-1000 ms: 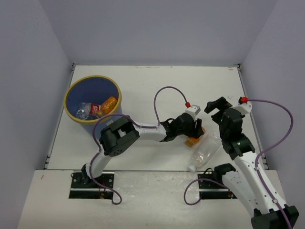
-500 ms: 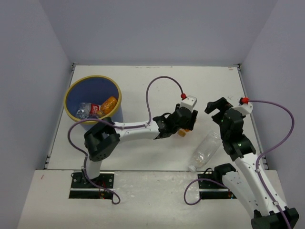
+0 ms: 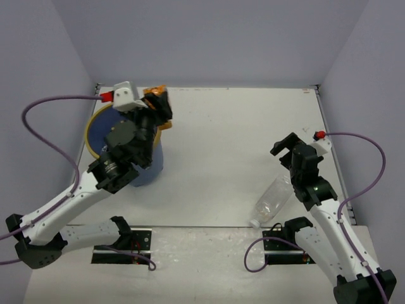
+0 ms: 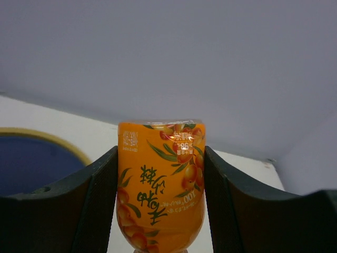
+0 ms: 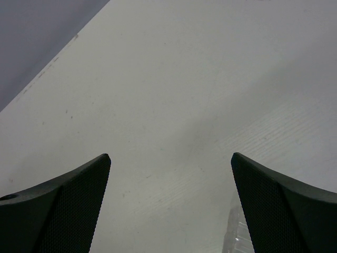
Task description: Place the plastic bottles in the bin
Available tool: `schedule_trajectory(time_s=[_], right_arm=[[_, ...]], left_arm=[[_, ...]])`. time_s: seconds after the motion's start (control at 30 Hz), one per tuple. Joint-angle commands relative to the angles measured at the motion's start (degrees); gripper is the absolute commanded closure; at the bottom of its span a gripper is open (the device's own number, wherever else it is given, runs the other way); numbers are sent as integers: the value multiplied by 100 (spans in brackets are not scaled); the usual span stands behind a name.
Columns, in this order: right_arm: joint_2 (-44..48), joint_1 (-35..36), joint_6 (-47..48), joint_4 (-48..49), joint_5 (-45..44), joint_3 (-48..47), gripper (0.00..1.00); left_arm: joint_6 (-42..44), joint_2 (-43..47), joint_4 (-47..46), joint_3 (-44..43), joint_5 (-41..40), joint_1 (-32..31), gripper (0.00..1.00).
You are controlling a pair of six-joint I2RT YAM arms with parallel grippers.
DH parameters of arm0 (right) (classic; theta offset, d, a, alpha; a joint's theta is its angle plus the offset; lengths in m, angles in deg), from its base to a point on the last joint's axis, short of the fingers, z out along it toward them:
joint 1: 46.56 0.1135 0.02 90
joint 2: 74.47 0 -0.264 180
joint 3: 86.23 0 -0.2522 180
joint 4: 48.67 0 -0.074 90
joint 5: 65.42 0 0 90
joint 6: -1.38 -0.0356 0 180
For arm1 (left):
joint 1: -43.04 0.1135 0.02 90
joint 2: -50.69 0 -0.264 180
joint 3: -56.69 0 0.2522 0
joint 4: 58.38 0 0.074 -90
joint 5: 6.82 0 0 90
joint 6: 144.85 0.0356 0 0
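White surface [image 3: 221, 126], grey walls [image 3: 209, 38]. Top view: left gripper [image 3: 158, 103] clamped on orange bottle [image 3: 155, 94], held over the far right rim of the bin [image 3: 88, 136], which sits far left. Clear bottle [image 3: 273, 201] lies near right, beside right arm. Right gripper [image 3: 285, 147] jaws wide apart, holding nothing. Left wrist: orange bottle pinched between both fingers, bin rim at left. Right wrist: fingers spread above surface.
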State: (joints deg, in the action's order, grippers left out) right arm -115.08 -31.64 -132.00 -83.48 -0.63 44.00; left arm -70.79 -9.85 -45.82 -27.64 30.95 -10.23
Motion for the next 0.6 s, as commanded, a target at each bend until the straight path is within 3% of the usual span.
schedule_trajectory(time_s=[0.0,0.13,0.3,0.33,0.4,0.43,0.57], right_arm=[[32,-42,-350,-318,-396,-194,1],[65,-52,-389,-423,-410,-99,1],[-91,-68,-613,-881,-496,-147,1],[-124,-68,-656,-1004,-494,-166,1],[-155,-68,-695,-1218,-494,-215,1],[-164,-68,-724,-1334,-494,-248,1],[-164,-73,-953,-1982,-487,-429,1]], left_arm=[[-391,461,945,528,-1071,965,93],[-676,978,1171,1125,-1297,1473,88],[-829,1009,1385,1410,-1333,1997,72],[-977,885,1566,1373,-1337,2091,55],[-1174,711,1683,1330,-1051,2329,7],[-1199,667,1640,1327,-1001,2364,0],[-1037,458,1226,1057,-58,2488,0]])
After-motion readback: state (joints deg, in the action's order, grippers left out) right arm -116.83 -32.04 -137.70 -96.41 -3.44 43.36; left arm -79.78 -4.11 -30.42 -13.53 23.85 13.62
